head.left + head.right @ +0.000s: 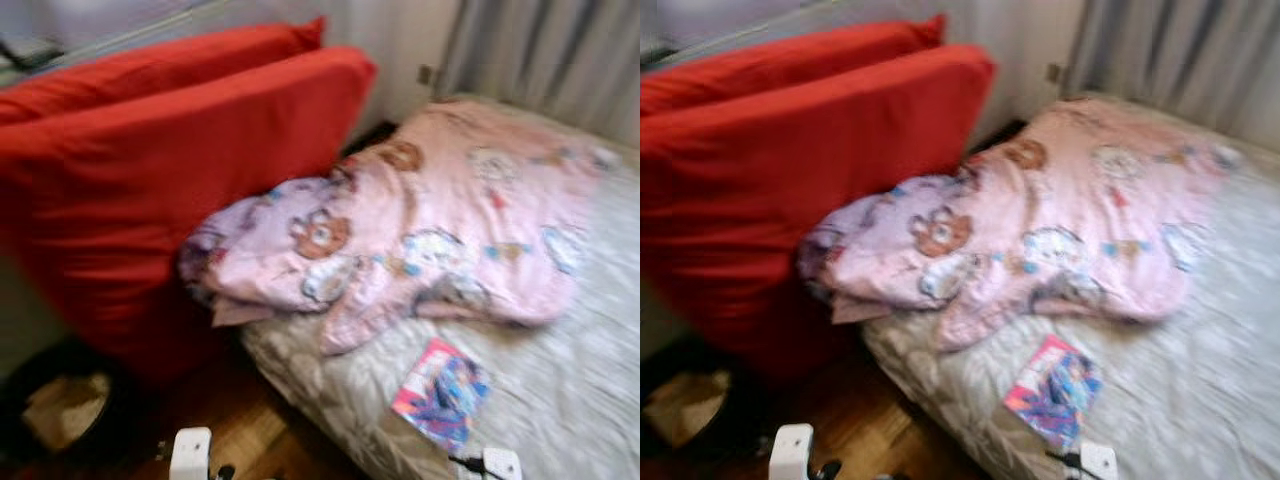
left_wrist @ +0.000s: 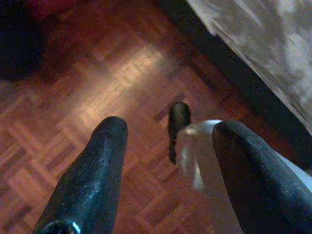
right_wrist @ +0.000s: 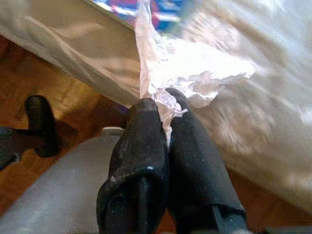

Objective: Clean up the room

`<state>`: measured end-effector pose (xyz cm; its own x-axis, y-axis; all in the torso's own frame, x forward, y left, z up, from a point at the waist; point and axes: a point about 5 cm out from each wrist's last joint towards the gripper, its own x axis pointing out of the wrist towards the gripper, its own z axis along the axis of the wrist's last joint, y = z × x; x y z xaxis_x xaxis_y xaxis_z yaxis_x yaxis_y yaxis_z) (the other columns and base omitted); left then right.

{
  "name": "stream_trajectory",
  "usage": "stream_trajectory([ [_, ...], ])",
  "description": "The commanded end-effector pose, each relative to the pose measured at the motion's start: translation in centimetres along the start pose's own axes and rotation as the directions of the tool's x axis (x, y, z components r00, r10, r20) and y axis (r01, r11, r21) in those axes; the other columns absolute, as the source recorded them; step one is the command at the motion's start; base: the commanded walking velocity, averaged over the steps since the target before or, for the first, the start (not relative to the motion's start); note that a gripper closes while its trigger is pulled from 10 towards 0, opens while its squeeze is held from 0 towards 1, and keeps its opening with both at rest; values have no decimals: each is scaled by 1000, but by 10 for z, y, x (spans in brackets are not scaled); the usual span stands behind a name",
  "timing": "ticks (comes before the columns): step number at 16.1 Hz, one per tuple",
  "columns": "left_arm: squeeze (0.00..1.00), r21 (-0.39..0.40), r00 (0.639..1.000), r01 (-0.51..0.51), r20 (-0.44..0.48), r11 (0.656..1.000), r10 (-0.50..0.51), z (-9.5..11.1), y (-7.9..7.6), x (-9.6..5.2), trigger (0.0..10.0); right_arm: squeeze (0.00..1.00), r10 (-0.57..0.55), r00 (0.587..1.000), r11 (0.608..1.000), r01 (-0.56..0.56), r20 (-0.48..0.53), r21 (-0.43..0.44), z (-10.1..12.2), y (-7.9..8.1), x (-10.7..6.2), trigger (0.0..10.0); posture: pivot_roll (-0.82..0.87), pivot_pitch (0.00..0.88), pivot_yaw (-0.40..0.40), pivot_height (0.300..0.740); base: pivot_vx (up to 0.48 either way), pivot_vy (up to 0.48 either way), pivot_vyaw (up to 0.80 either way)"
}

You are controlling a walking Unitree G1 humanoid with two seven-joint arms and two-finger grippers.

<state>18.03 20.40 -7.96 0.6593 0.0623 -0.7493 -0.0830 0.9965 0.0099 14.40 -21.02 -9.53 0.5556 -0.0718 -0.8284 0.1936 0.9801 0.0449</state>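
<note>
The red cushions (image 1: 170, 180) are leaning at the left, a dark bin (image 1: 60, 410) sitting below them. The left tool (image 2: 165, 165) is hanging spread over the wooden floor (image 2: 97, 97). The right tool (image 3: 163, 146) is pinching a crumpled white tissue (image 3: 195, 68) beside the bed edge (image 3: 63, 44) — probably bin-bound; keeping that pinch firm matters. A booklet (image 1: 442, 392) is lying near the corner — little room there.

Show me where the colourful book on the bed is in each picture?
Left eye view: the book lies low on the grey bed, below the pink blanket.
Right eye view: same spot, a bit further left.
Left wrist view: not there.
Right wrist view: its edge at the top.
Shared landmark: the pink blanket.
</note>
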Motion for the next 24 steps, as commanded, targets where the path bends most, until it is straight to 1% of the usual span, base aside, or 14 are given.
stream_trajectory([
  [1,0,6,1000,4,-27,1000,-4,-8,-2,-2,10000,0,-12,1000,1000,12,-15,3,-5,-3,-1,10000,-1,131,-10,740,0,0,800],
  [3,0,5,1000,3,-28,1000,-3,-8,-2,-2,10000,0,-7,1000,1000,7,-17,1,-5,-2,-1,10000,-1,131,-10,740,0,0,594],
  [11,0,6,999,2,-36,1000,-2,-10,-1,-2,10000,0,-7,1000,999,8,-8,43,-4,-2,-1,10000,1,122,-6,740,0,0,0],
  [16,0,4,999,3,-41,1000,-3,-9,-3,-2,10000,0,-7,1000,999,8,-8,43,-4,-2,-1,10000,4,117,-6,740,0,0,0],
  [24,0,5,999,8,-38,1000,-8,-8,-4,-1,10000,0,-13,1000,999,14,-11,49,-4,-2,-1,10000,10,132,-6,740,0,378,0],
])
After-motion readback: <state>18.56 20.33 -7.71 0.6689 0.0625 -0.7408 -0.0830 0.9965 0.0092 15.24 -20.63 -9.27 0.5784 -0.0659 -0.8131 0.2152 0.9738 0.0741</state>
